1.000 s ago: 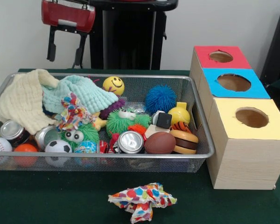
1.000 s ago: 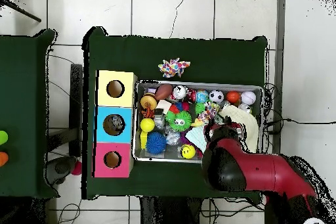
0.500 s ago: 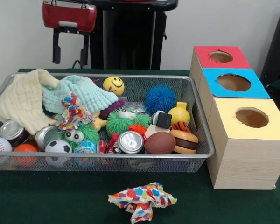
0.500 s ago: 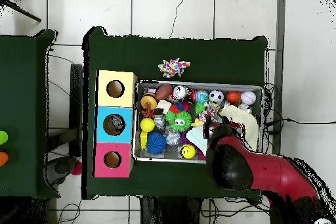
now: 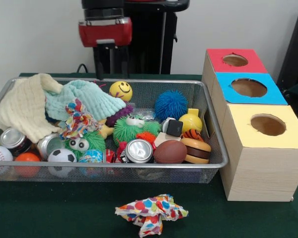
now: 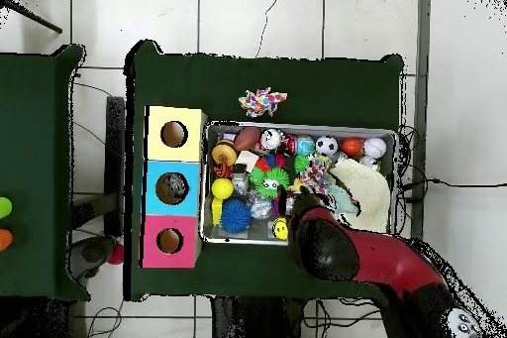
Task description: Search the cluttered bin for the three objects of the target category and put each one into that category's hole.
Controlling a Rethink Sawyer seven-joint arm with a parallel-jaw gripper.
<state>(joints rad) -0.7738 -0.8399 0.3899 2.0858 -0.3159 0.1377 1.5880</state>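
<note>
The hand (image 5: 111, 62) hangs empty above the far rim of the cluttered bin (image 5: 208, 124), its two dark fingers (image 5: 97, 60) standing fully apart just behind the yellow smiley ball (image 5: 120, 90); from overhead the red arm (image 6: 342, 250) covers that corner of the bin. Nearest below it lie a mint cloth (image 5: 84, 98) and a cream cloth (image 5: 24, 106), then spiky balls, cans and sports balls toward the front rim. The hole (image 5: 249, 88) in the blue-topped box sits beside the bin's right end, between the red and yellow boxes, while a spotted cloth (image 5: 151, 211) lies on the counter (image 5: 64, 210) in front.
</note>
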